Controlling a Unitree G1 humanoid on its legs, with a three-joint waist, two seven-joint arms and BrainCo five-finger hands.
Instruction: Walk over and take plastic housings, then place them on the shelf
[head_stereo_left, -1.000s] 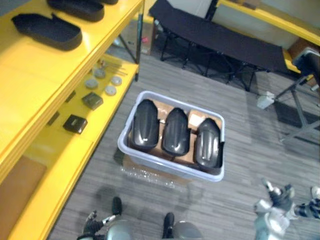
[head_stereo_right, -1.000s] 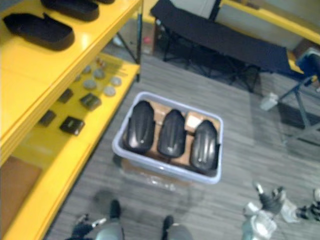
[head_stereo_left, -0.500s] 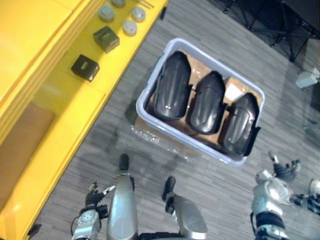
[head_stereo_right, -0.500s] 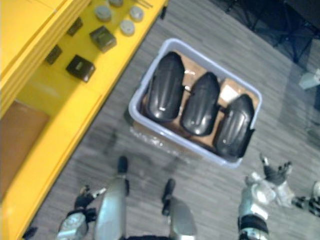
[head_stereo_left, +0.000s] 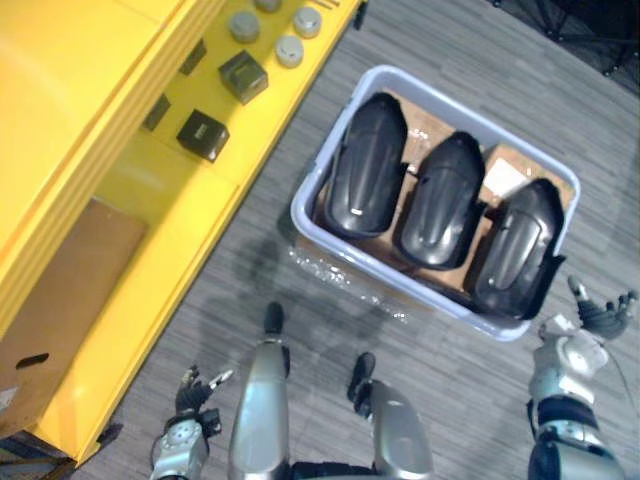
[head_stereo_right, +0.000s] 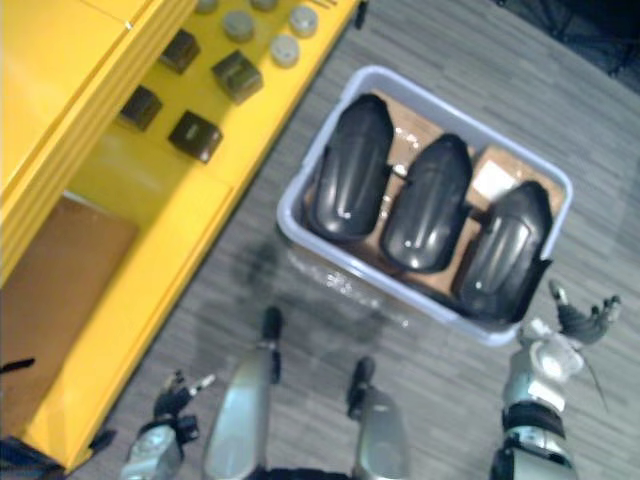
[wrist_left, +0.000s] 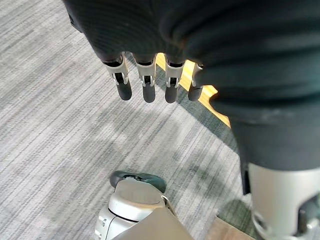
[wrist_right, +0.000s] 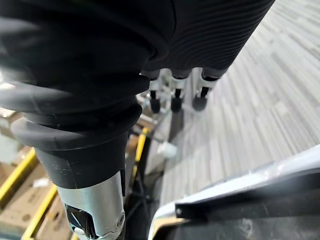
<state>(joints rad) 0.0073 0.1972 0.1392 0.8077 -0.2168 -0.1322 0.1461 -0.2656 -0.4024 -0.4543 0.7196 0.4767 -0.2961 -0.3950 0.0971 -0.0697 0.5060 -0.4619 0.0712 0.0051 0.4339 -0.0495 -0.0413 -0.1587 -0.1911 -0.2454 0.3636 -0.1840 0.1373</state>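
Three black plastic housings (head_stereo_left: 367, 165) (head_stereo_left: 441, 200) (head_stereo_left: 515, 250) lie side by side in a pale grey bin (head_stereo_left: 380, 262) on the floor in front of me. My left hand (head_stereo_left: 192, 395) hangs low at my left side over the carpet, well short of the bin; its fingers (wrist_left: 145, 85) are straight and hold nothing. Just off the bin's near right corner is my right hand (head_stereo_left: 603, 316), with its fingers (wrist_right: 175, 95) spread and empty. The bin's rim (wrist_right: 235, 187) shows close beside that hand in the right wrist view.
A yellow shelf (head_stereo_left: 70, 120) runs along the left. Its lower board (head_stereo_left: 180, 220) carries small black boxes (head_stereo_left: 203, 134) and grey discs (head_stereo_left: 290, 50). A brown cardboard box (head_stereo_left: 70, 290) sits under the shelf. Grey carpet lies between me and the bin.
The whole view has shifted down and forward: the bin shows nearer, and the upper shelf with its housings has left the picture. Both hands still hang open and empty.
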